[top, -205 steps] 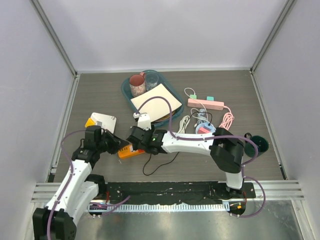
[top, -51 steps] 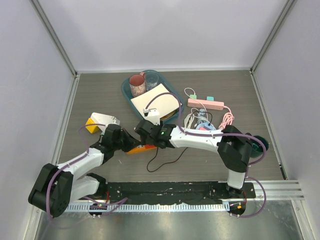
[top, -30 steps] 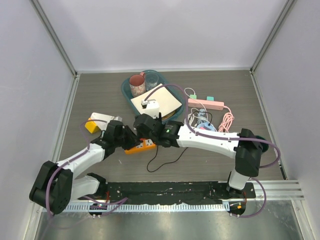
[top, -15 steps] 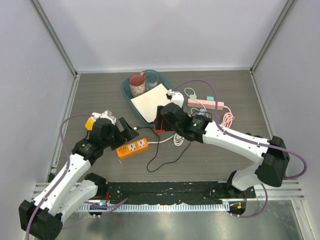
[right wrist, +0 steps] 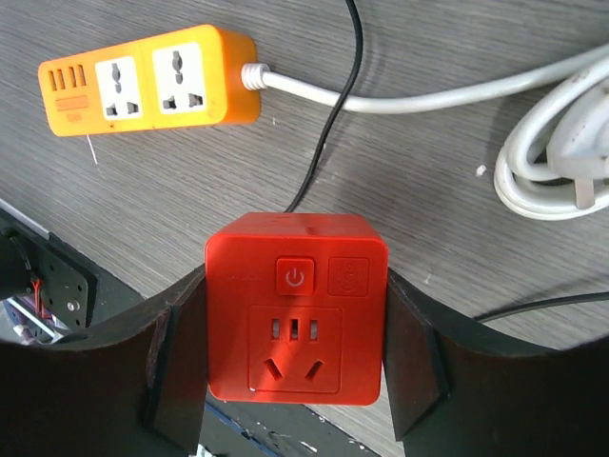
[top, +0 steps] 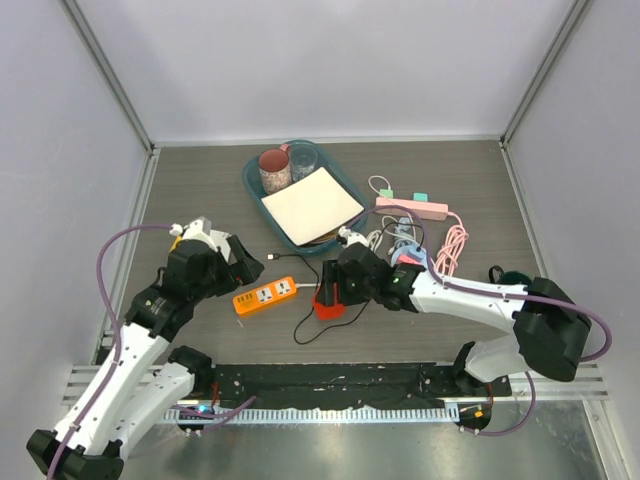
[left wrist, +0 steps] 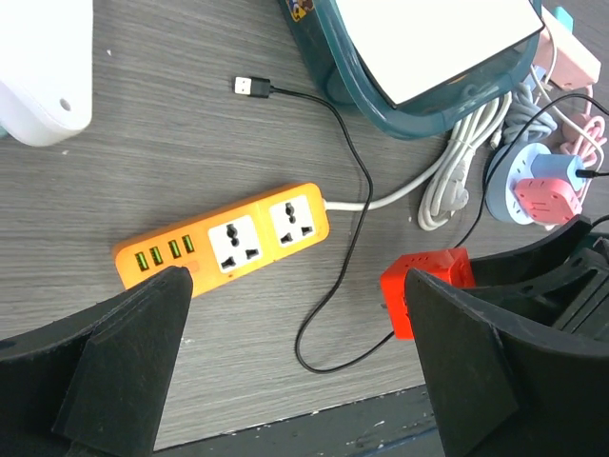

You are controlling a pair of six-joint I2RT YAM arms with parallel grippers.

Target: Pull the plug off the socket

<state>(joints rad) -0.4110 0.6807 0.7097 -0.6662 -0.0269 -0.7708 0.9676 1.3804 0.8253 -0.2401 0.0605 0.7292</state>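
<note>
Only one clear sign can be read: a white power symbol, a circle with a short line, on the left square button (right wrist: 294,278) of the red cube (right wrist: 295,319). The right button (right wrist: 348,277) beside it carries a faint raised icon, too weak to read. The orange power strip (right wrist: 147,78) shows no readable print. The colourful sticker (left wrist: 303,8) on the teal tray (left wrist: 366,90) is cut off.

Robot-lab test cell, not a lived-in room

Plain pale wall panels (top: 330,60) in aluminium framing (top: 110,80) close off a wood-grain table (top: 200,190) left, right and beyond the right gripper (top: 328,300). On its base side, a black mounting plate (top: 350,383) carries both arm bases.
</note>
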